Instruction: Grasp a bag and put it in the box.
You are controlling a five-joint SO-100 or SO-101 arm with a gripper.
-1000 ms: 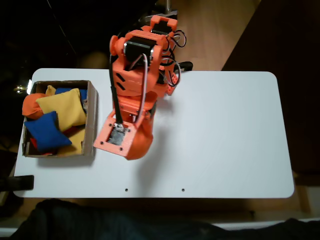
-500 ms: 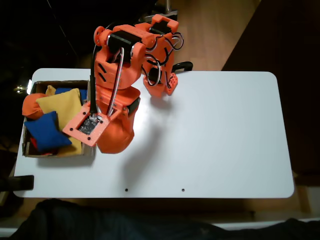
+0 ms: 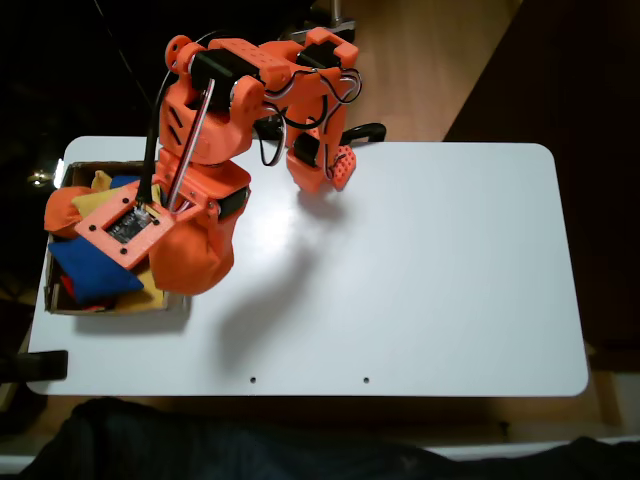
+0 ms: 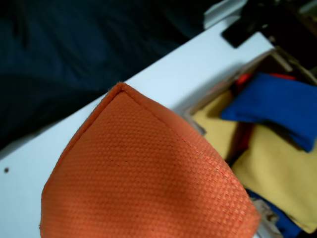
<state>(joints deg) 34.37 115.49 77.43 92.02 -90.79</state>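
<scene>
Gripper (image 3: 185, 255) is closed around the orange bag (image 3: 192, 258), which I see hanging under the wrist in the fixed view; the jaws themselves are hidden by the camera plate and the fabric, so I judge the hold from the bag being off the bench (image 3: 420, 260). In that view the bag sits right over the box's (image 3: 181, 200) right-hand wall, half above the bench. The box interior lies further to the left, already holding yellow bags (image 4: 277, 163) and a blue bag (image 4: 275, 101). I reckon the release needs the bag carried leftward, past that wall, or it may catch the rim.
</scene>
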